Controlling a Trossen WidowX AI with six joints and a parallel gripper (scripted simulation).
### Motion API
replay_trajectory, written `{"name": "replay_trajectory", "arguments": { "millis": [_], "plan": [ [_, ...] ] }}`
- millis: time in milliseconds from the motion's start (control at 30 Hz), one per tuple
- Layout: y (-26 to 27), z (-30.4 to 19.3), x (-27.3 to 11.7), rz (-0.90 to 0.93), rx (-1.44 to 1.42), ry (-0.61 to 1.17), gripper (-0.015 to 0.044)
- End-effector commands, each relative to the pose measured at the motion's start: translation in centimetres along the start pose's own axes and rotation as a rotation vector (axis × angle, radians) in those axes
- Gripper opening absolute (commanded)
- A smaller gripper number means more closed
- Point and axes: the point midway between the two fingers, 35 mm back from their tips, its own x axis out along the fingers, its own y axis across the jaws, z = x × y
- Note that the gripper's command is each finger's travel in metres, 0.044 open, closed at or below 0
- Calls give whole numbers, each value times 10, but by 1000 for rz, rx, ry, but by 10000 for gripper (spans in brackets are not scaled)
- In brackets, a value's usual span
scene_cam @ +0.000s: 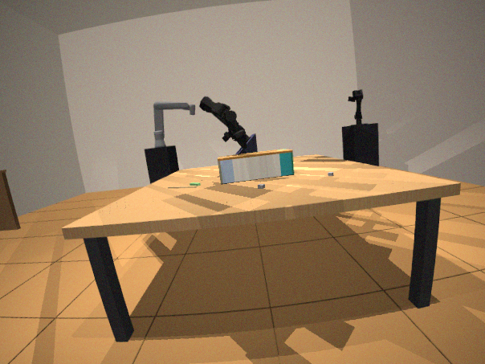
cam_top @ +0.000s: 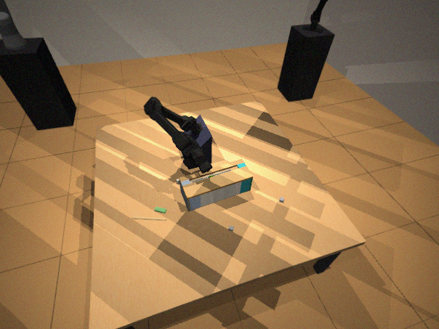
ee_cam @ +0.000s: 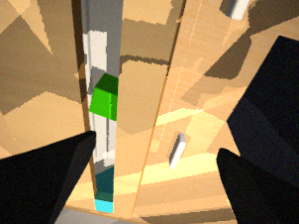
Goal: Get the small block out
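Note:
The long box (cam_top: 216, 193) (scene_cam: 250, 168) lies mid-table, with a pale blue end on the left and a teal end on the right in the top and exterior views. In the wrist view a small green block (ee_cam: 105, 97) sits on the pale narrow shelf (ee_cam: 99, 44) inside the box, with a cyan patch (ee_cam: 104, 206) at one end. My gripper (cam_top: 205, 168) (ee_cam: 156, 146) is open and empty. It hangs just above the box's back edge, with the block below and a little left of the gap between the fingers. In the exterior view the box hides the fingers.
A flat green piece (cam_top: 160, 209) (scene_cam: 194, 184) and a thin stick (cam_top: 148, 218) lie left of the box. Two small grey cubes (cam_top: 281, 199) (cam_top: 230, 228) lie in front and to the right. A white bar (ee_cam: 177, 149) lies behind the box. The arm's dark base (cam_top: 203, 138) stands close behind.

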Motion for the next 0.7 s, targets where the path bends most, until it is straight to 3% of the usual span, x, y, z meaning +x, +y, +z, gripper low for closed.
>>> {"name": "replay_trajectory", "arguments": {
  "millis": [0,667],
  "plan": [
    [0,5,-2,4,48,-9,400],
    [2,15,19,4,48,-8,400]
  ]
}}
